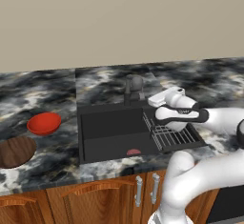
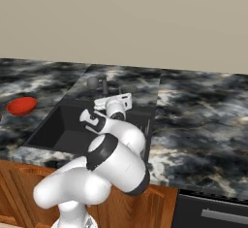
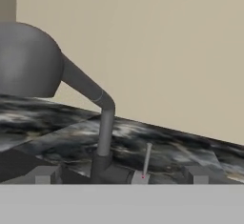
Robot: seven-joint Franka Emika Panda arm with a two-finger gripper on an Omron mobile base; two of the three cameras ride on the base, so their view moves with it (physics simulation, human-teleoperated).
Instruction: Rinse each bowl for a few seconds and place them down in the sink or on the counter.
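The gripper (image 3: 122, 178) hangs over the back of the sink (image 1: 112, 132) with its fingers spread wide and nothing between them, aimed at the grey faucet (image 3: 102, 123), which rises just ahead at twelve o'clock with a thin lever (image 3: 147, 161) at its base. Neither bowl is in hand: the red bowl (image 1: 44, 123) sits on the counter (image 1: 38, 89) off at about nine o'clock from the sink, and the wooden bowl (image 1: 15, 151) lies just beside it toward eight o'clock, nearer the counter's front edge. Both look light and stiff, I'd judge, and the glossy red one likely slick once wet, so a pinch across the thin rim seems the surest hold (the shallow walls offer little else). The wire rack (image 1: 170, 133) takes up the sink's three o'clock side, right under the arm, so the open basin at nine o'clock is the freer place to set a bowl down. The faucet's spout could catch a raised bowl.
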